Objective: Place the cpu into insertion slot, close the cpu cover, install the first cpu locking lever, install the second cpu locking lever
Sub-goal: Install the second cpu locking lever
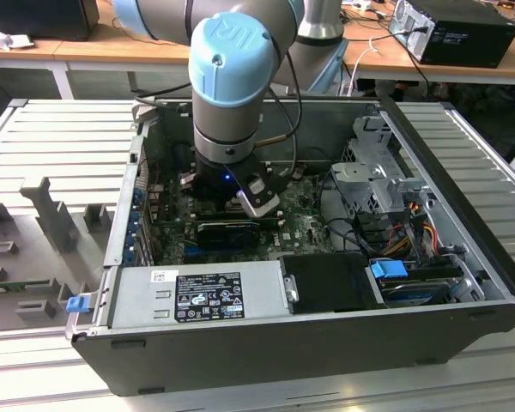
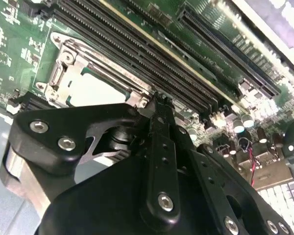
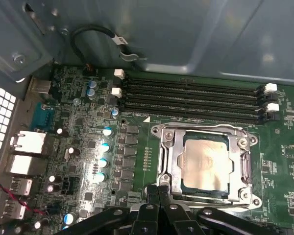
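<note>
In both wrist views the cpu (image 3: 206,164) (image 2: 95,91), a pale silver square, lies flat in the insertion slot (image 3: 206,135) on the green motherboard. The grey metal cpu cover (image 3: 172,161) (image 2: 71,62) lies down around it, with the chip showing through its cut-out. Thin metal lever rods (image 3: 249,161) run along the frame's sides. My gripper (image 3: 157,190) (image 2: 159,104) is shut, its black fingertips pressed together just off one edge of the socket frame. I cannot tell whether they touch a lever. In the exterior view the arm's wrist (image 1: 232,184) hangs inside the open computer case (image 1: 266,343).
Long black memory slots (image 3: 191,100) run beside the socket. Capacitors (image 3: 106,147) and rear ports (image 3: 27,142) stand at the board's edge. The case's grey wall (image 3: 186,34) rises behind. A power supply (image 1: 206,296), drive cage (image 1: 373,176) and cables (image 1: 412,227) crowd the case.
</note>
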`<action>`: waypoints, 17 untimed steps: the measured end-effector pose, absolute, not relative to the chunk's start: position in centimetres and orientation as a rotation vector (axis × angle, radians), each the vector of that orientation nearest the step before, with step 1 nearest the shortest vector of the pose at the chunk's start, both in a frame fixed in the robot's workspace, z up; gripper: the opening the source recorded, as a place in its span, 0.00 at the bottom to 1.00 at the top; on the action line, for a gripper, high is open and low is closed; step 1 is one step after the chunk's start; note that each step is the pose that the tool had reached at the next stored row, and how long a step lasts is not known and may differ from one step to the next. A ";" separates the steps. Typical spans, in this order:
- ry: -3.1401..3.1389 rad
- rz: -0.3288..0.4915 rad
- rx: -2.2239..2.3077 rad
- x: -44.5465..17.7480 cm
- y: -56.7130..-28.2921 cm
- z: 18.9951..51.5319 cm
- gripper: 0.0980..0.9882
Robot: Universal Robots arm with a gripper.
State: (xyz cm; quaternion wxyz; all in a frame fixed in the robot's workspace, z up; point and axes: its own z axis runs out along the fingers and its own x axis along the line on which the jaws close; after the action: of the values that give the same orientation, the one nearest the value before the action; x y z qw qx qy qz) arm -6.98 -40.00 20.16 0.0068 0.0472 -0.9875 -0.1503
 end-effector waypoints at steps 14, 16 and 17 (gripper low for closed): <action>-3.083 -0.521 0.148 -7.3 -40.1 19.4 0.01; -3.083 -0.521 0.148 -7.3 -40.1 19.7 0.01; -3.083 -0.521 0.148 -7.3 -40.1 20.0 0.01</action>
State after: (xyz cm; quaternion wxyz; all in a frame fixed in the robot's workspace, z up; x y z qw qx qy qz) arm -7.30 -40.08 20.02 0.0058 0.0473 -0.9849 -0.1664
